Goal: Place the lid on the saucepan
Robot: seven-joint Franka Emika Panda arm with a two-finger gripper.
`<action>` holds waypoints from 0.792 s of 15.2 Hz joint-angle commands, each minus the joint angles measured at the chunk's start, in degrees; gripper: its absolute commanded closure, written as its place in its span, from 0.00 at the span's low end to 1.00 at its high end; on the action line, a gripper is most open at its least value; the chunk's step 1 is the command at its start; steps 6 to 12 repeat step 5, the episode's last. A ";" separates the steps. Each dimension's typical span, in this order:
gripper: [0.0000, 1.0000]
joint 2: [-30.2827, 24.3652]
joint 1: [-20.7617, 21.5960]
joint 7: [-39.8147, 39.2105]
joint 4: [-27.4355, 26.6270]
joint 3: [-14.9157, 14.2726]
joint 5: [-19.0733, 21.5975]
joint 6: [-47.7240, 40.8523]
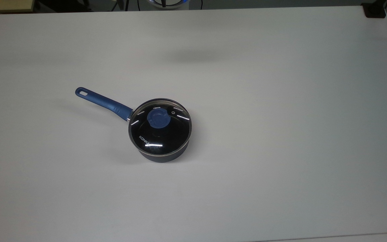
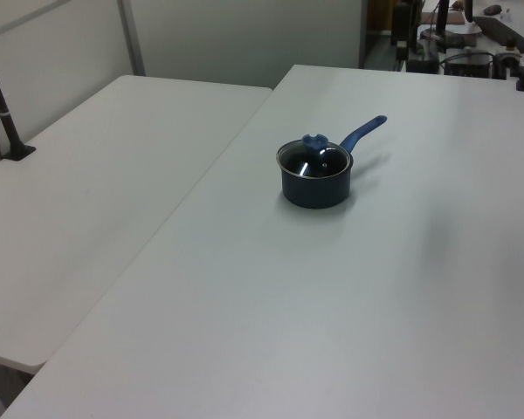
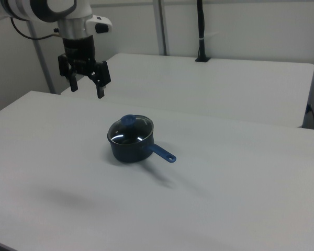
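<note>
A broad, plain white rectangular desk carries a small round dark grey saucepan with a long blue handle pointing toward the top view's upper left. The pan stands upright, a little toward the top view's left of the desk's middle. A second white desk adjoins it along the left view's left, a black post standing at its far edge.
</note>
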 commanded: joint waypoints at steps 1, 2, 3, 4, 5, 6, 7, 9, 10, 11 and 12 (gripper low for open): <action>0.00 -1.07 0.41 -1.29 -1.72 -0.50 0.29 -0.09; 0.00 -0.98 0.50 -1.29 -1.72 -0.76 0.29 0.00; 0.00 -0.89 0.50 -1.29 -1.72 -0.76 0.29 0.17; 0.00 -0.63 0.50 -1.46 -1.72 -0.76 0.21 0.35; 0.00 -0.19 0.50 -1.72 -1.55 -0.76 0.21 0.44; 0.00 -0.19 0.50 -1.72 -1.55 -0.76 0.21 0.44; 0.00 -0.19 0.50 -1.72 -1.55 -0.76 0.21 0.44; 0.00 -0.19 0.50 -1.72 -1.55 -0.76 0.21 0.44; 0.00 -0.19 0.50 -1.72 -1.55 -0.76 0.21 0.44; 0.00 -0.19 0.50 -1.72 -1.55 -0.76 0.21 0.44; 0.00 -0.19 0.50 -1.72 -1.55 -0.76 0.21 0.44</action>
